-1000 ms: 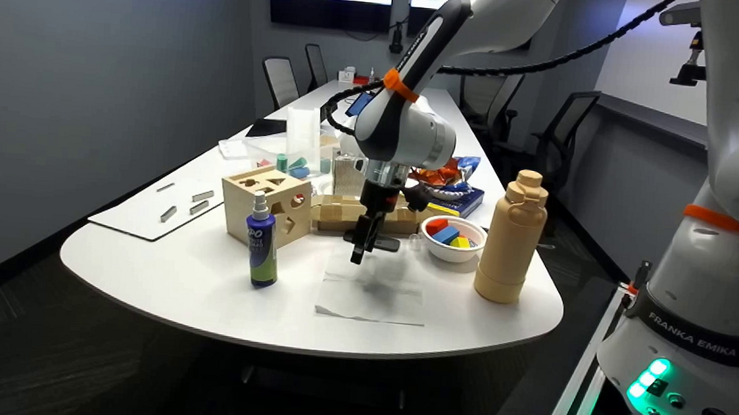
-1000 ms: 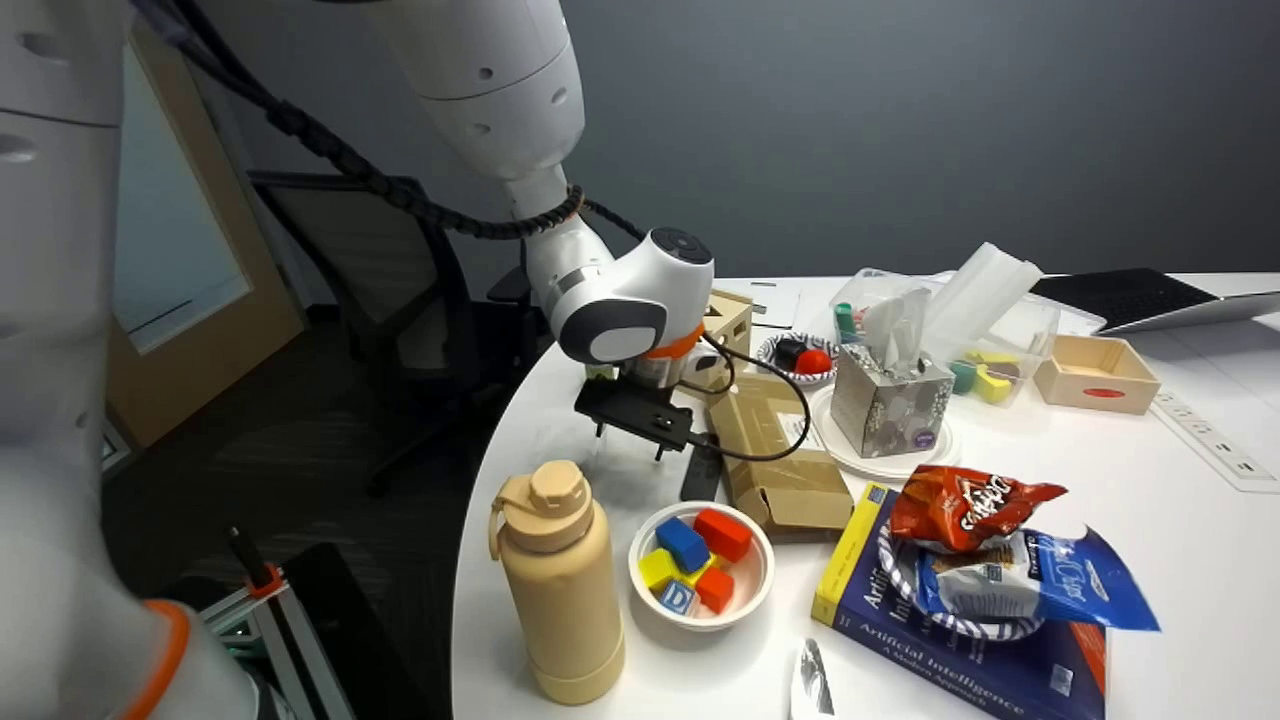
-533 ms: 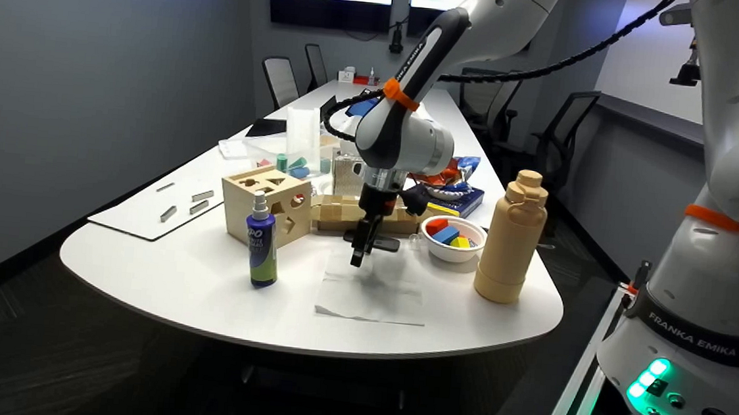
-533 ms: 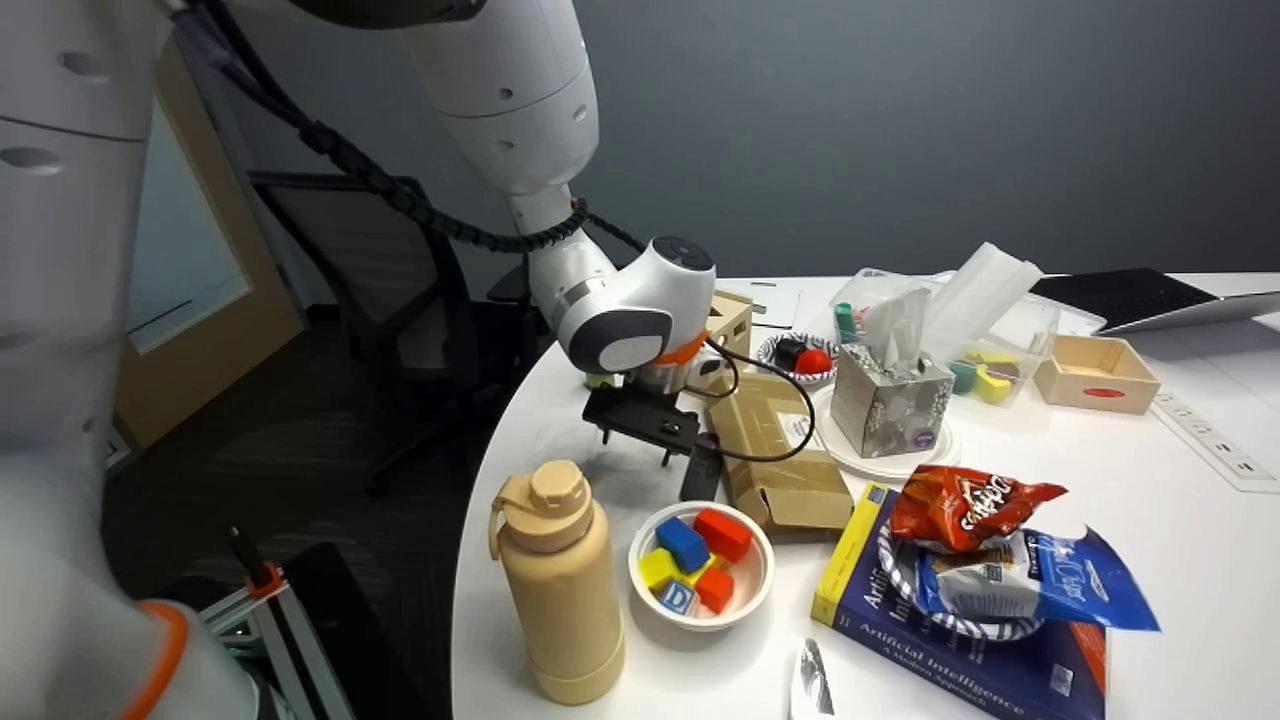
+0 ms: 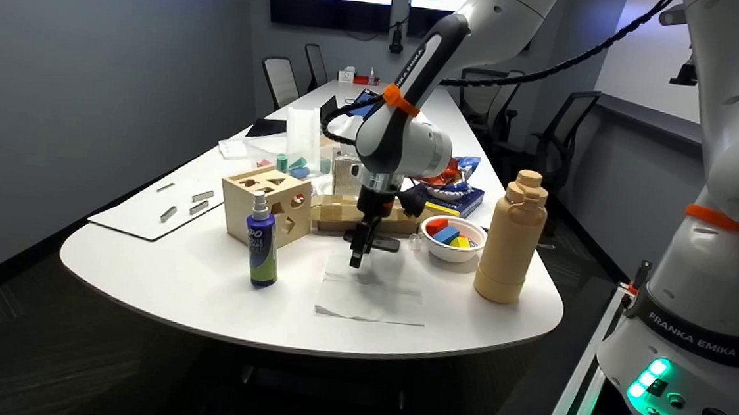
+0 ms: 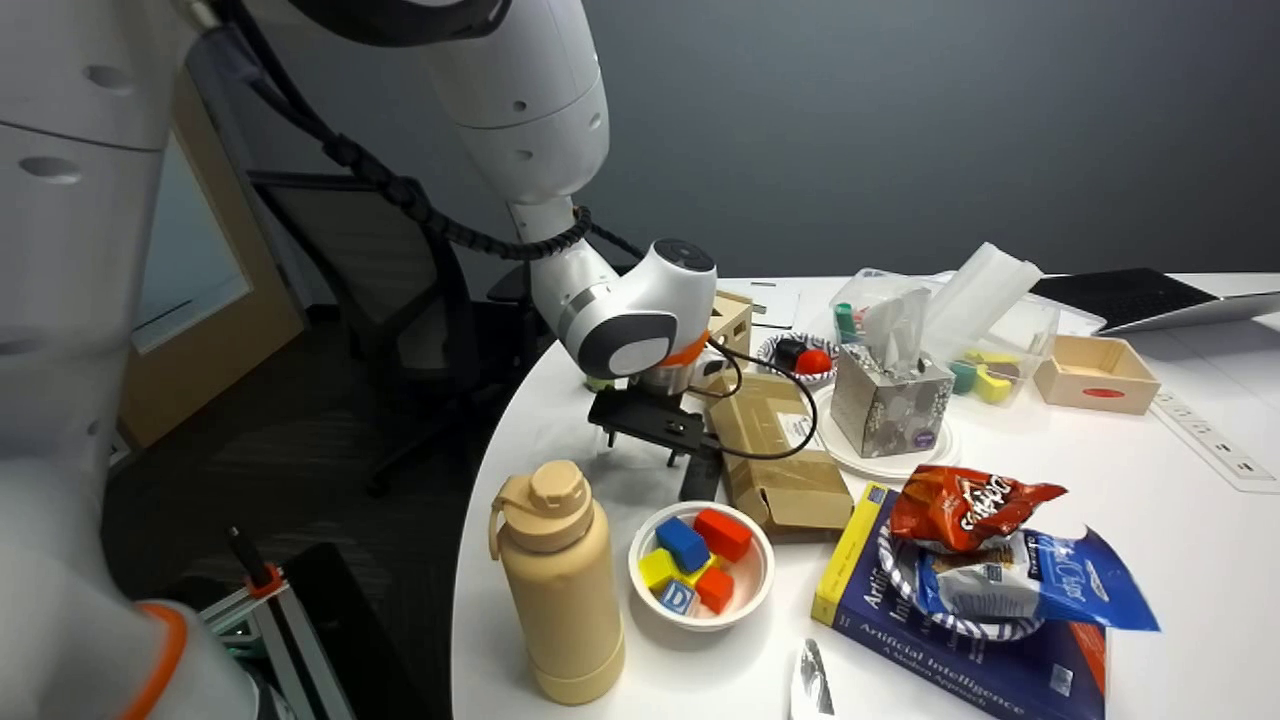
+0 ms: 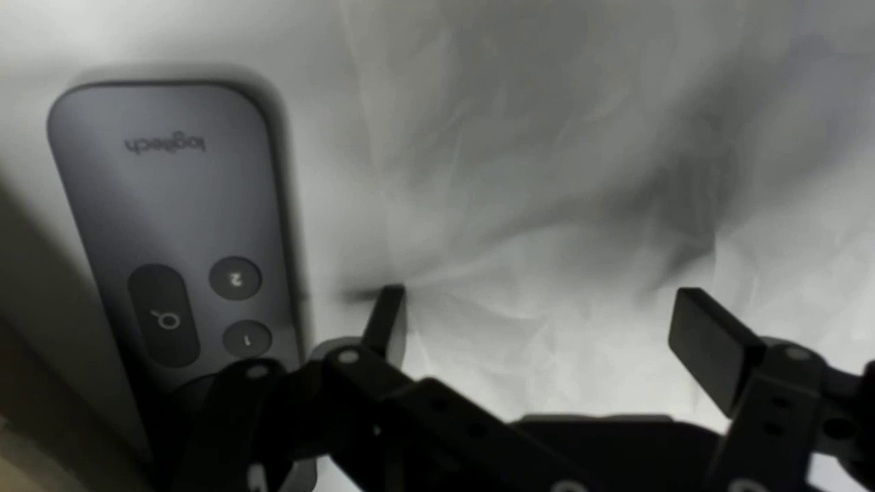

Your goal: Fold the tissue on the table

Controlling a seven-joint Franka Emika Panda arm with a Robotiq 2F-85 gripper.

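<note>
– Where is the tissue (image 5: 368, 303)?

– On the bench (image 5: 159, 283), close to its rounded end. You have it spread out there, and in an exterior view the edge nearest the camera looks slightly lifted at one corner. In the wrist view you can pick out fine creases, with shadow lying across them.

– And the pincer (image 7: 540, 294)?

– Spread wide, its fingers (image 7: 388, 318) well apart, over the tissue. Whether the tips touch the surface, I can't tell you. One of them stands near the dark grey remote (image 7: 178, 205), and your pincer hides part of that remote in the wrist view.

– What surrounds that?

– Next to the remote you see the cardboard box (image 6: 785, 480). On one side of the tissue stands the spray bottle (image 5: 264, 245), with the wooden shape box (image 5: 237, 213) close behind it in an exterior view. On the opposite side you have the white bowl (image 5: 450, 253) with coloured blocks (image 6: 722, 535) in it and, near that, the tan bottle (image 5: 510, 245), upright.

– Farther out?

– Beyond the cardboard box, the tissue box (image 6: 885, 415) rests on a white plate (image 6: 890, 467). Apart from it you find a thick book (image 6: 960, 660) bearing a striped bowl (image 6: 955, 622), a red snack bag (image 6: 975, 510) and a blue snack bag (image 6: 1090, 585).
</note>
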